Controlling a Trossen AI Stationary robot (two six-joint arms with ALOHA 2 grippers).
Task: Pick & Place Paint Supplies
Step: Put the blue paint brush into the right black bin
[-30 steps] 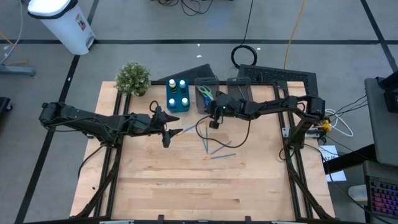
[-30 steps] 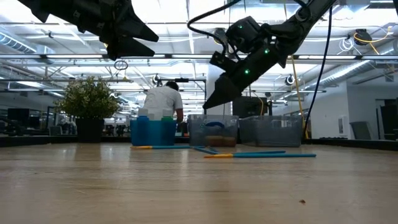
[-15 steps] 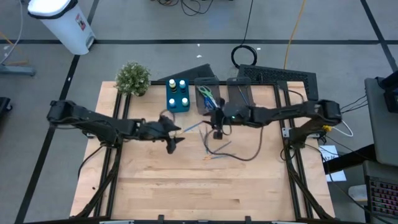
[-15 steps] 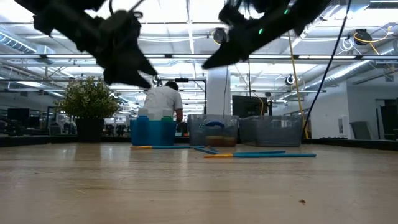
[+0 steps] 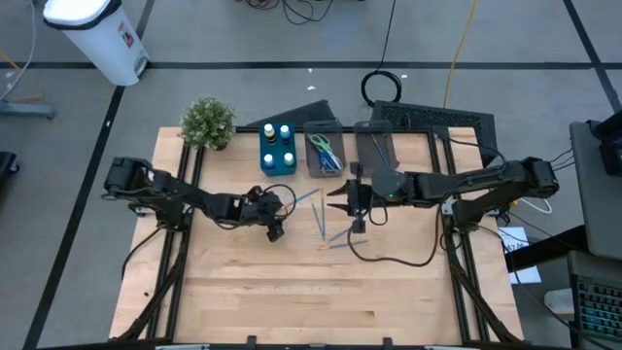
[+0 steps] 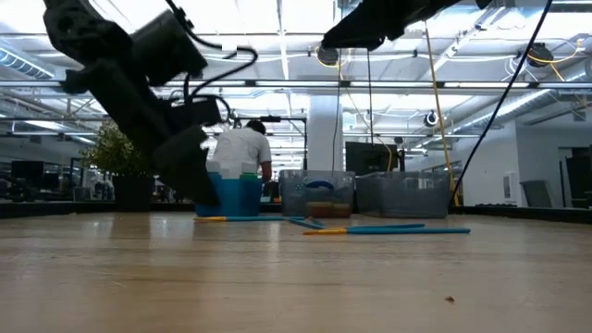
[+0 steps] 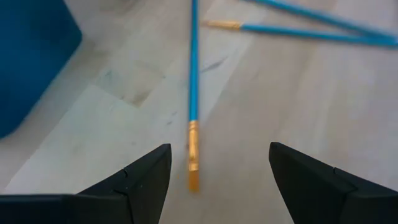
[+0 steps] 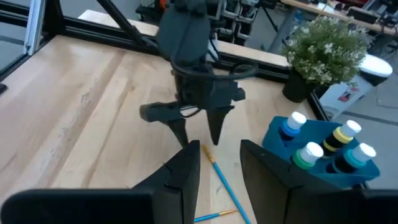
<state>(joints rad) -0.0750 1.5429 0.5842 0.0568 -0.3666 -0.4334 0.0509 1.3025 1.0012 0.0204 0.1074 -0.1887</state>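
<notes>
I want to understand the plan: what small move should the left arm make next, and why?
Probably lower the left tool a little further and close on the blue brush. Its fingers stand open on either side of the brush's orange tip, and the brush lies flat on the table, untouched.

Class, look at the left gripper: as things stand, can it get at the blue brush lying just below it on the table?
Probably yes: the left gripper is open, straddling the brush, with bare table around it.

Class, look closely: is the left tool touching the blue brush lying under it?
Apart. In the left wrist view the left tool stands open, with bare table between each finger and the brush.
</notes>
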